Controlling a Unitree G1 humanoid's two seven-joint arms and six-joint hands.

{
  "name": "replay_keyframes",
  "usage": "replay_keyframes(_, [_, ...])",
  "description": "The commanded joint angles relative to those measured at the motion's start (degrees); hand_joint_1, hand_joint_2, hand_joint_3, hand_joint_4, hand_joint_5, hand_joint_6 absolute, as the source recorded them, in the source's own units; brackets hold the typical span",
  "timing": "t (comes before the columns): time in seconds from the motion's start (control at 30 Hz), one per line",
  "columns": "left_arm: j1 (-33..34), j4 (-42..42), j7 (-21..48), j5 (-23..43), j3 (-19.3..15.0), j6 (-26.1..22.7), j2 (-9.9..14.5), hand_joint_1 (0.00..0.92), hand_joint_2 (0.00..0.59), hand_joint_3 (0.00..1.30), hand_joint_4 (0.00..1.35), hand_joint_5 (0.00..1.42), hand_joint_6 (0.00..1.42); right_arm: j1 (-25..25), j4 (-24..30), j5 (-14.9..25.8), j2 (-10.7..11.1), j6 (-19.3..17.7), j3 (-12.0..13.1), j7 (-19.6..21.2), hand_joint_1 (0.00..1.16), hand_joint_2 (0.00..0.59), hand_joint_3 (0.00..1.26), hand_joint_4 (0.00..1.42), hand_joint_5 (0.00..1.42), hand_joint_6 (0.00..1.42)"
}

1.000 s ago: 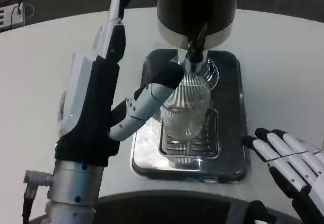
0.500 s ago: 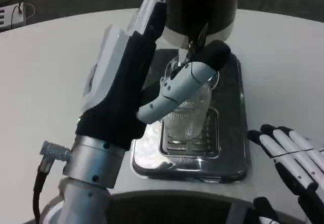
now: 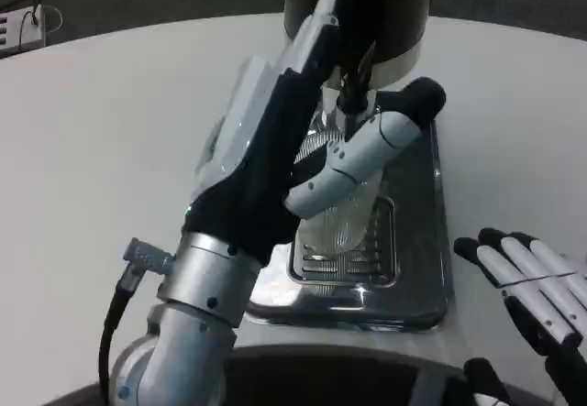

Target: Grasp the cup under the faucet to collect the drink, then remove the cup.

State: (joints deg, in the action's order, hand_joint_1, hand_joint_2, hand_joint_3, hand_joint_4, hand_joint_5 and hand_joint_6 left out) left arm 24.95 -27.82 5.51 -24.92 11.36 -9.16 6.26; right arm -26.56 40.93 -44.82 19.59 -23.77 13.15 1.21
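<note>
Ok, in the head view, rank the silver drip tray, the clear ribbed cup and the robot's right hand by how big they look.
1. Shiny silver metal drip tray, largest.
2. Right hand and clear ribbed plastic cup: unsure. The hand is nearer the camera and cut off; the cup is half hidden by the left hand.

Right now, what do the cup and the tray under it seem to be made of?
The cup looks like clear ribbed plastic, possibly glass: the grille shows through its fine vertical ridges. The drip tray looks like polished metal, likely stainless steel, with mirror-like highlights along its rounded rim and a slotted grille.
</note>
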Motion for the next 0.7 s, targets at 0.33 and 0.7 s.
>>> replay_keyframes(0.33, [1.91,1.72,5.14,-0.18,1.82,-0.94,2.34,0.000,0.116,0.00,0.00,0.00,0.00,0.05,0.60,0.20,-0.53,0.58,-0.01,-0.42,0.28,0.536,0.09,0.05,0.06,0.13])
replay_keyframes(0.7, [4.02,-1.35,9.97,-5.31,4.10,-5.08,5.38,0.000,0.114,0.00,0.00,0.00,0.00,0.33,-0.08,0.99,-0.84,1.09,-0.05,-0.59,0.28,0.532,0.09,0.05,0.06,0.13])
